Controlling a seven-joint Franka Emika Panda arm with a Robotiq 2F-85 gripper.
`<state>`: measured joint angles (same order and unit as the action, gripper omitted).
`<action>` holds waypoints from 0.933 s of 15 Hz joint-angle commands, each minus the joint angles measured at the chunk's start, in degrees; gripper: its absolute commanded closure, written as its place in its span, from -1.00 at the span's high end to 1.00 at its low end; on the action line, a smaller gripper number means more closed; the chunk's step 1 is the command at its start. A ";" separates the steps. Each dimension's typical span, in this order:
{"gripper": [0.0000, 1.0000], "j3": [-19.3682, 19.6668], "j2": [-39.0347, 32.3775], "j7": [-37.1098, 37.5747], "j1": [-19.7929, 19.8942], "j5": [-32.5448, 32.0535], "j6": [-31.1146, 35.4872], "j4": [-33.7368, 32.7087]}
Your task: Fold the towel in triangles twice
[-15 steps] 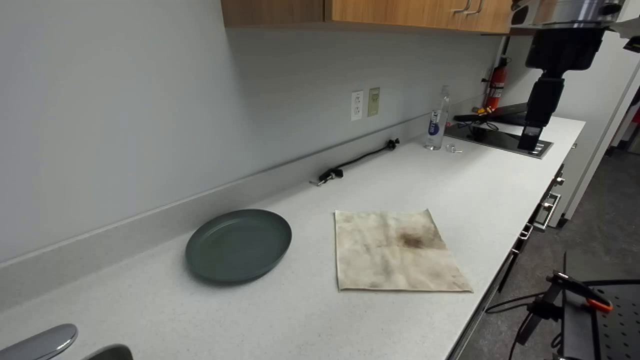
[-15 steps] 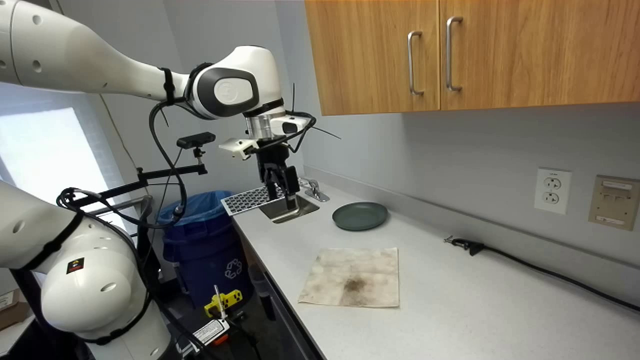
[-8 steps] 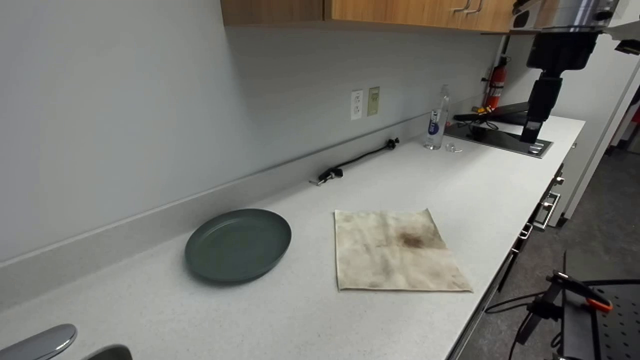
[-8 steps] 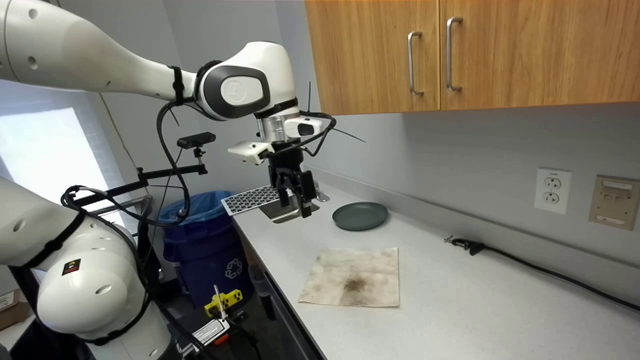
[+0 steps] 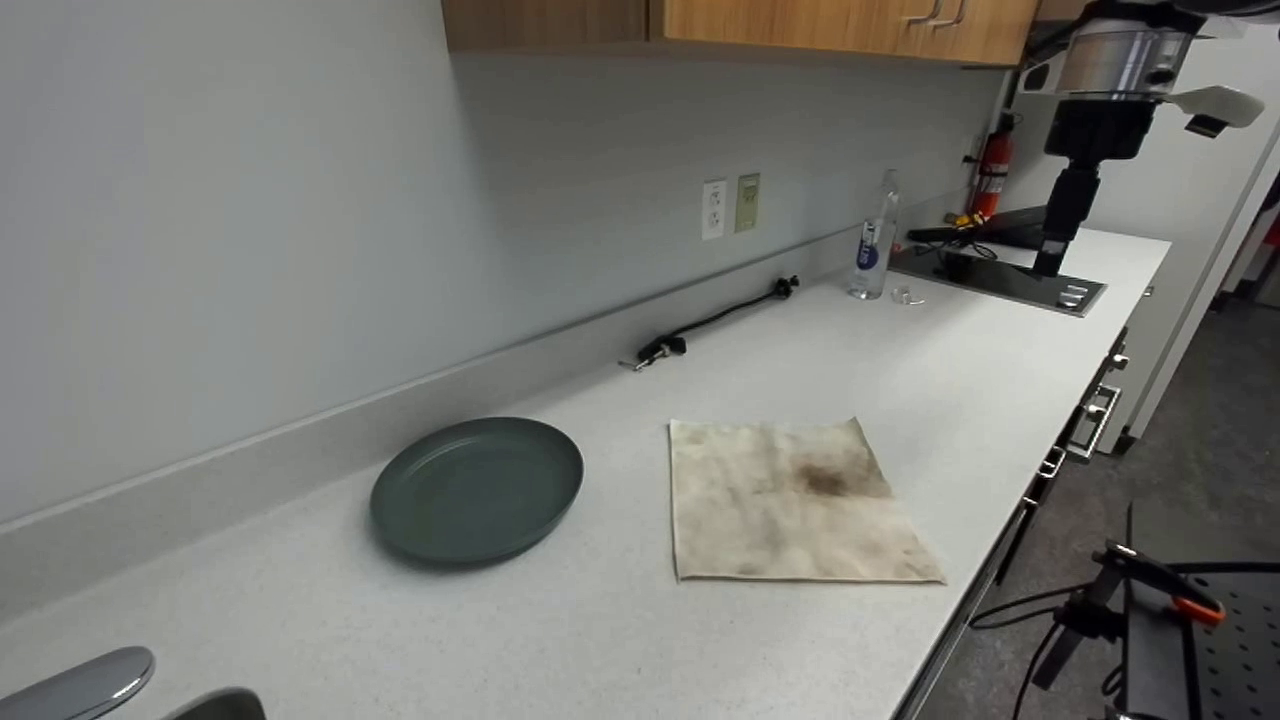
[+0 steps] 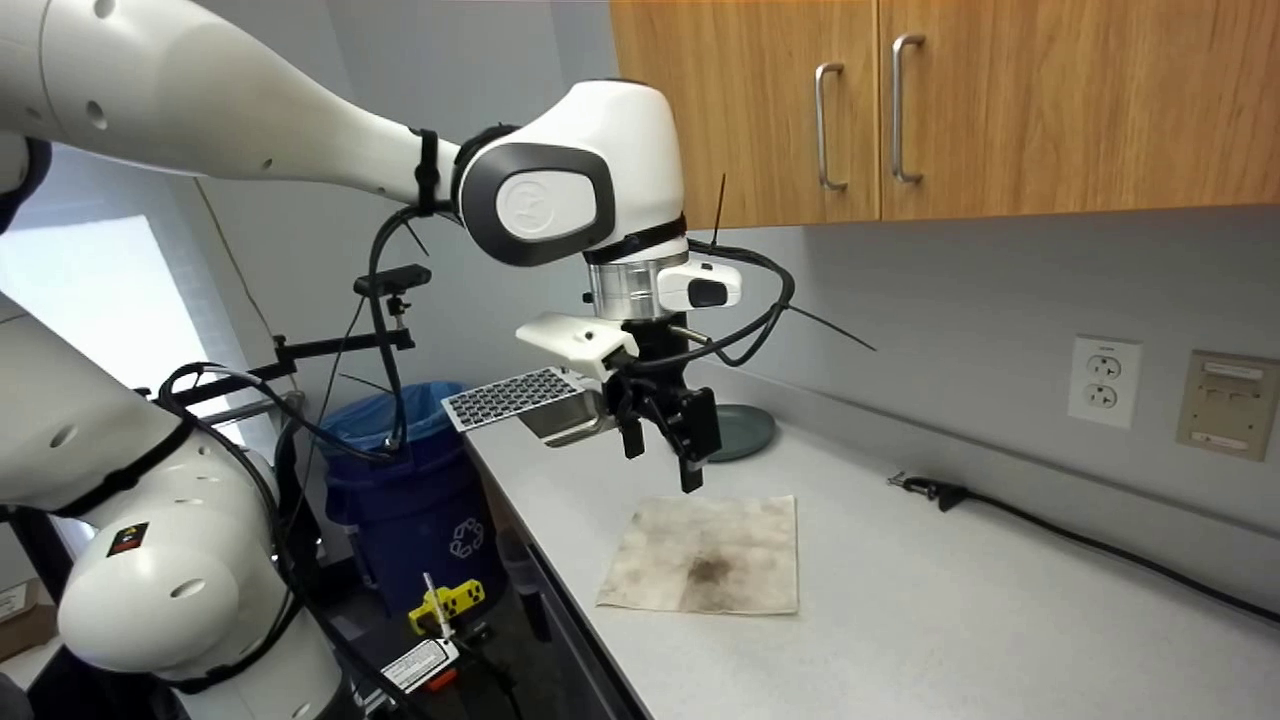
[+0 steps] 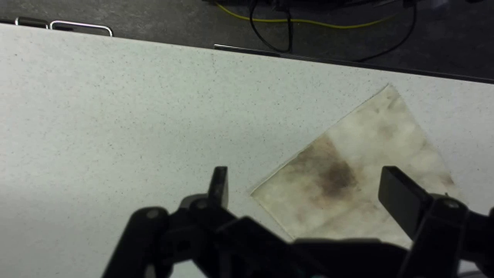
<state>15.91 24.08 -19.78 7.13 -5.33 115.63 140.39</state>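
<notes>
The towel is a cream, brown-stained cloth that lies flat and unfolded as a square on the white counter, in both exterior views (image 5: 790, 510) (image 6: 715, 555). In the wrist view the towel (image 7: 359, 154) shows turned, with one corner between my fingers and its lower part hidden behind the gripper. My gripper is open and empty, pointing down in the air above the counter, apart from the towel, in both exterior views (image 5: 1048, 265) (image 6: 662, 468). In the wrist view the gripper (image 7: 307, 183) has its fingers wide apart, one over bare counter and one over the towel.
A dark green plate (image 5: 478, 495) lies beside the towel near the wall. A black clamp arm (image 6: 1080, 550) lies along the wall. A clear bottle (image 5: 873, 250) and a cooktop (image 5: 1010, 280) are farther along. Wooden cabinets (image 6: 960, 110) hang above. A sink (image 6: 570, 420) is at one end.
My arm has moved along the counter, to the right and slightly down in the exterior view that shows the whole arm. The gripper stays open. The towel and plate have not moved.
</notes>
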 commanded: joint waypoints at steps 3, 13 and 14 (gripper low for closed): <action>1.00 -1.10 -0.81 -0.35 0.37 0.08 0.13 0.11; 1.00 -5.42 -15.59 4.34 -1.24 1.39 15.35 2.69; 1.00 -5.81 -17.90 5.02 -1.26 1.71 17.24 2.18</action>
<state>10.95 13.49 -16.88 6.31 -4.96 127.53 144.55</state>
